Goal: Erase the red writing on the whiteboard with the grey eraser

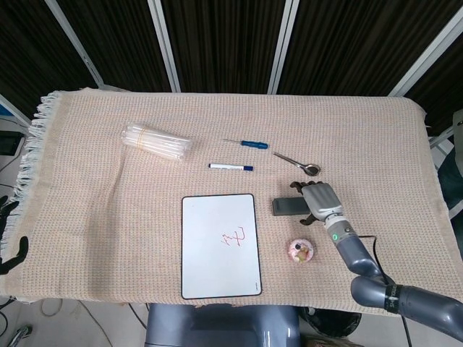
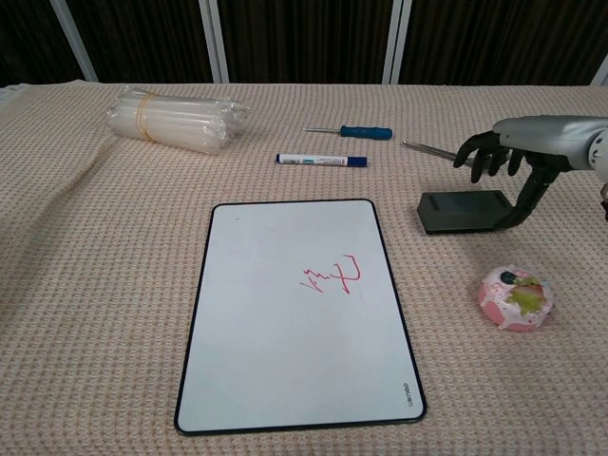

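The grey eraser (image 1: pixel 285 207) (image 2: pixel 462 211) lies right of the whiteboard (image 1: pixel 217 267) (image 2: pixel 275 361). Red writing (image 1: pixel 235 236) (image 2: pixel 332 277) sits on the board's right half. My right hand (image 1: pixel 319 199) (image 2: pixel 521 150) hovers over the eraser's right end, fingers curled apart above its far edge and thumb reaching down beside its near right corner; no firm grip shows. Off the table's left edge, only the dark fingers of my left hand (image 1: pixel 10 249) show in the head view, spread and holding nothing.
A pink round toy (image 1: pixel 300 250) (image 2: pixel 515 297) lies just in front of the eraser. Behind it are a spoon (image 1: pixel 298 163) (image 2: pixel 429 148), a blue-capped marker (image 1: pixel 231 168) (image 2: pixel 323 160) and a blue screwdriver (image 1: pixel 247 143) (image 2: pixel 353 131). A bundle of clear tubes (image 1: pixel 155 142) (image 2: pixel 176 119) lies far left.
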